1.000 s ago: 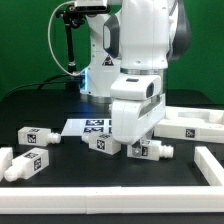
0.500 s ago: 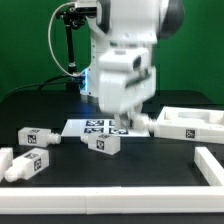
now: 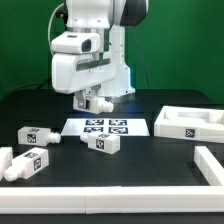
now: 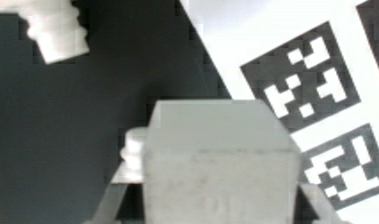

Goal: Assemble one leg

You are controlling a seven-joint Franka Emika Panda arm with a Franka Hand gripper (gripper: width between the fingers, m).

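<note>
Green backdrop, black tabletop (image 3: 150, 172), and the arm hangs high over the exterior view's left side. Its gripper (image 3: 91, 102) is clamped on the leg (image 4: 212, 150). In the wrist view the chunky white post fills the gap between the jaws, which grip its flat sides. I'd say it is held well clear of the table so it can be carried without clipping anything. Its stub end points toward the exterior view's right.

Beneath lies the marker board (image 3: 105, 127), flat with nothing on it. One spare leg (image 3: 103, 144) lies just in front of the board, and two more (image 3: 35, 137) (image 3: 22, 163) lie further to the exterior view's left. The square panel (image 3: 185, 125) sits well apart on the exterior view's right, rim up, presumably where this leg gets seated.
</note>
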